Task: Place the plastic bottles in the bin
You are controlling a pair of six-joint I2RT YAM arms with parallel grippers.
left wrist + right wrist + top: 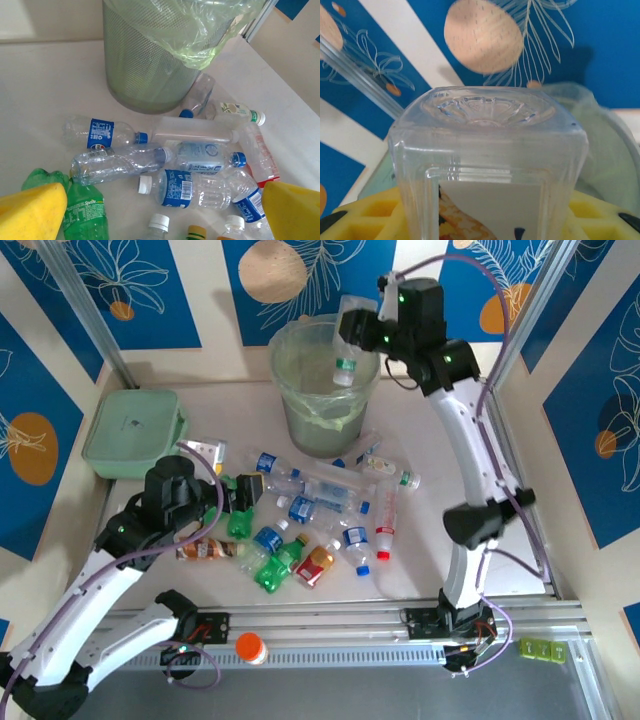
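Early stage, judged from the layout. One clear square-based plastic bottle [346, 360] is clamped cap-down in the right gripper [360, 332] and held over the mouth of the round grey-green mesh bin [320, 425], lined with a pale green bag, at the middle of the desk's far edge. It is not yet released. Bin contents can't be read. The left gripper [162, 194] is spread wide with nothing gripped, over the loose bottle pile [310, 505] at desk centre.

Left on the desk: roughly a dozen bottles; an exact count is blocked by overlap.
- green bottles [275, 565]: three
- amber bottle [205, 551]: one
- red-labelled bottle [315, 565]: one
- remainder clear, mostly blue-labelled

Not to be binned: one mint-green lidded box [130, 430] at the far-left corner, one orange-capped white jar [250, 648] at the near edge.
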